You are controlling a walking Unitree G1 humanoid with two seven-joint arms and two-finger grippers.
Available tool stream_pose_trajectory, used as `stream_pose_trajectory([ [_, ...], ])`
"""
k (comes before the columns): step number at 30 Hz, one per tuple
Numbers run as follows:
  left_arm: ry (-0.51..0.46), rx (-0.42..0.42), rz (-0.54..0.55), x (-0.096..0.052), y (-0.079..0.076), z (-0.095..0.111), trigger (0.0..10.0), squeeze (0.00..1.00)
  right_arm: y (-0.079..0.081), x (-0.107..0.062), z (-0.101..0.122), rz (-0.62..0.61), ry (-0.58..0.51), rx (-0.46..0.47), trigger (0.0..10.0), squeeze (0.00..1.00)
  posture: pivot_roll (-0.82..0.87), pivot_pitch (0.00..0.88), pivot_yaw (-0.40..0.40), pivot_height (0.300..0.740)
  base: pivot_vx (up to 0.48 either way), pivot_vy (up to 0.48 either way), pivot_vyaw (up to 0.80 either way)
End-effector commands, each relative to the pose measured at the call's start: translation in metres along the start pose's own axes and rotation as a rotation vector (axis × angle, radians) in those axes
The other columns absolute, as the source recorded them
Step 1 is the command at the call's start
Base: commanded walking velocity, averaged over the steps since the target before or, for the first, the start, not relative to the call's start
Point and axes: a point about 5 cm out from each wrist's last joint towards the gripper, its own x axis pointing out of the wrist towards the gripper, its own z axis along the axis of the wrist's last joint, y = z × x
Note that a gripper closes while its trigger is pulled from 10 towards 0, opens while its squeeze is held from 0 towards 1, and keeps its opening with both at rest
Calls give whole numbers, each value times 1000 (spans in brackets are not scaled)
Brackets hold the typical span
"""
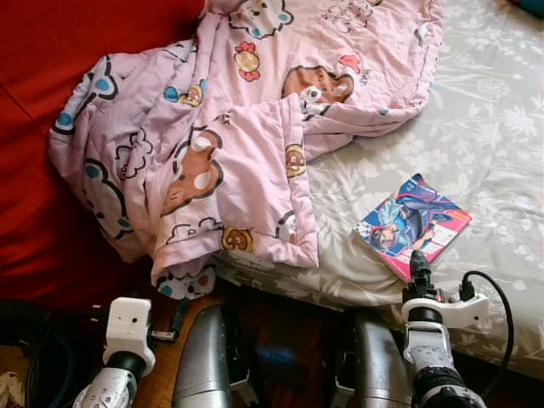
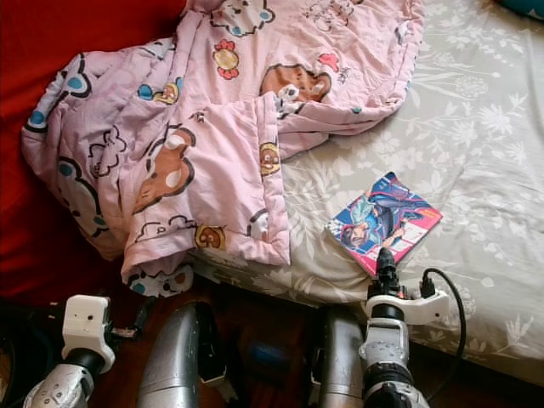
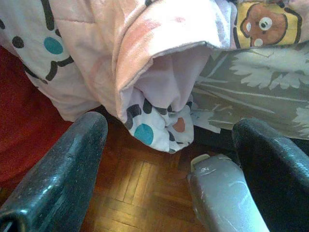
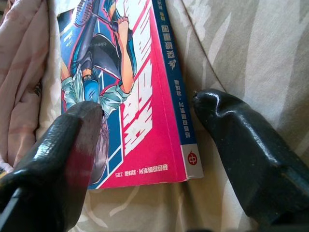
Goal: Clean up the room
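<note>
The bed (image 1: 476, 136) is the landmark. On it, near its front edge, lies a book (image 1: 412, 224). A blanket (image 1: 229, 144) lies to the left of the book, spread over the bed's left part and hanging over the bed's front edge toward the floor (image 3: 140, 193). The right gripper (image 1: 419, 265) sits at the bed's front edge, just before the book, fingers apart astride its near corner. The left gripper (image 3: 169, 169) is held before the bed, a little above the height of its top, in front of the blanket's hanging corner.
</note>
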Motion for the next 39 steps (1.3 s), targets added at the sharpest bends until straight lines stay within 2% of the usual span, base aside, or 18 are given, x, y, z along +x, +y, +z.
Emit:
stream_pose_trajectory([
  [1,40,14,-6,-6,2,-6,10000,0,-20,-15,-19,-104,75,59,10000,0,139,358,31,580,0,0,0],
  [12,43,33,-6,-11,3,-4,10000,0,-19,-14,-26,-146,99,150,10000,0,169,373,27,580,0,0,0],
  [16,43,34,-9,-10,3,-3,10000,0,-10,-8,-28,-116,121,147,10000,0,174,373,27,580,0,0,0],
  [17,40,34,-11,-9,2,-3,10000,0,-8,-7,-31,-113,144,127,1451,0,173,374,23,580,0,0,0],
  [19,39,34,-11,-8,2,-3,10000,0,-7,-7,-32,-113,154,115,1451,0,173,374,23,580,0,0,0],
  [20,40,33,-11,-8,2,-3,10000,0,-6,-7,-34,-98,166,106,0,0,176,373,24,580,0,0,0],
  [24,38,34,-13,-7,0,-3,10000,0,-7,-10,-38,-91,177,111,0,0,181,368,22,580,0,0,0],
  [29,33,35,-15,-5,-1,-1,10000,0,-16,-16,-38,-117,181,110,0,0,181,361,17,580,0,0,0],
  [39,33,35,-15,-5,-1,-1,10000,0,-16,-16,-38,-117,181,110,0,0,181,361,17,580,0,0,0],
])
